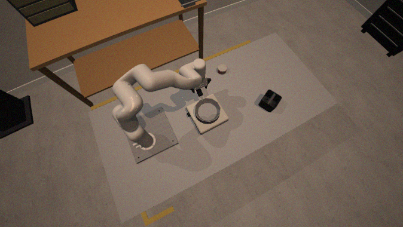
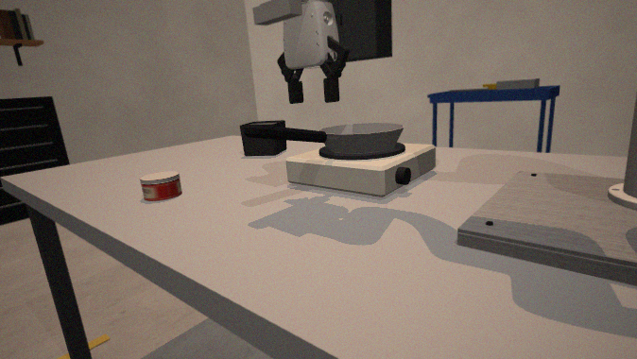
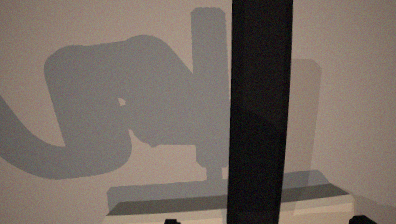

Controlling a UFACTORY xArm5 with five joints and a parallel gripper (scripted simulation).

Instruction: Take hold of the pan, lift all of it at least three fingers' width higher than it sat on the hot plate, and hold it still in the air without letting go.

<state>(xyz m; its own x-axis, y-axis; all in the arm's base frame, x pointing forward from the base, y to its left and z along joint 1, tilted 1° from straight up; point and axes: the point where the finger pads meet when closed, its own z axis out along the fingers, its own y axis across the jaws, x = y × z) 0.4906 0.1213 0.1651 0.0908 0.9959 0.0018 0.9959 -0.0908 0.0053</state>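
Observation:
A grey pan [image 1: 207, 111] [image 2: 364, 136] sits on the white hot plate [image 1: 206, 128] [image 2: 331, 175] [image 3: 310, 212]. Its long black handle [image 2: 302, 134] [image 3: 260, 110] sticks out level over the table, away from the plate. In the overhead view the arm hides the handle. My gripper [image 1: 200, 91] [image 2: 313, 96] [image 3: 265, 220] is open and empty. It points straight down and hangs a short way above the handle, with one finger to each side of it. In the wrist view only the two fingertips show at the bottom edge.
A black box [image 1: 269, 100] [image 2: 260, 139] stands beyond the handle's end. A small red can [image 1: 222, 68] [image 2: 161, 185] stands apart on the table. The arm's grey base plate [image 1: 161, 125] [image 2: 543, 222] lies beside the hot plate. A wooden bench [image 1: 89, 27] stands off the table.

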